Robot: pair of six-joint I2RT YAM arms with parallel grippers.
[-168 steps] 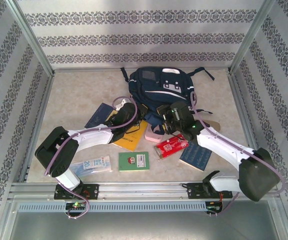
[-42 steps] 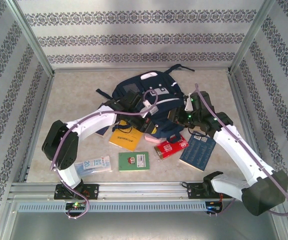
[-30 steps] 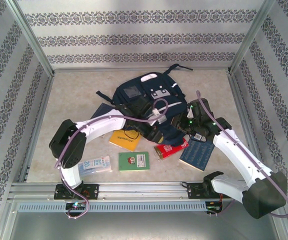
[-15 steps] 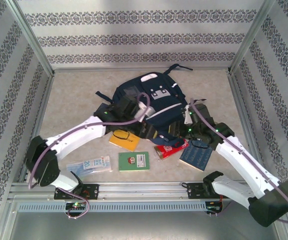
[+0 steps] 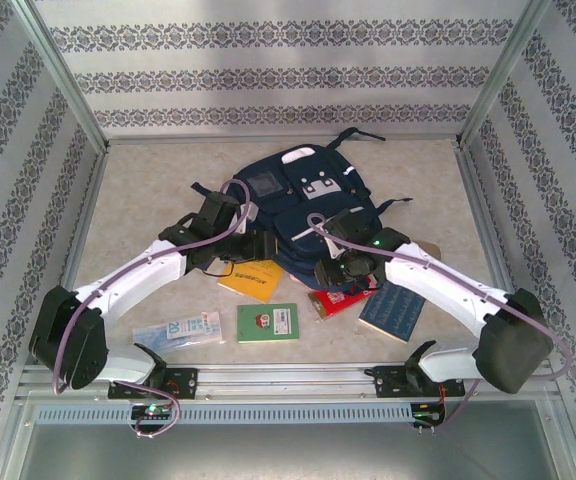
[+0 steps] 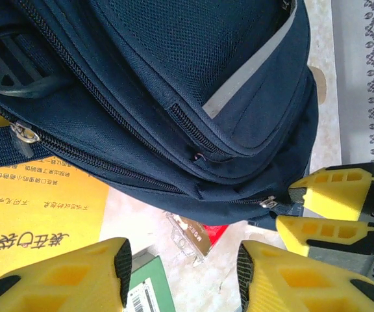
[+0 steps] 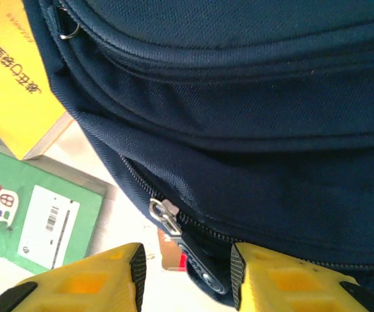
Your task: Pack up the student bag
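Left pincer (image 6: 182,270) and right pincer (image 7: 184,263), blocky yellow jaws apart and gripping nothing, hover at the near edge of the student bag (image 5: 308,200), woven navy fabric with metal zip pulls (image 7: 164,214), lying mid-way across the mottled beige worktop (image 5: 138,190).

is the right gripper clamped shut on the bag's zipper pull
No, the right gripper stands open, the zipper pull of the student bag lying between its fingers with gaps on both sides.

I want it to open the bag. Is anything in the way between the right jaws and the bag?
Nothing visible. The student bag lies right ahead of the open right jaws, and its zipper pull sits in the gap between them.
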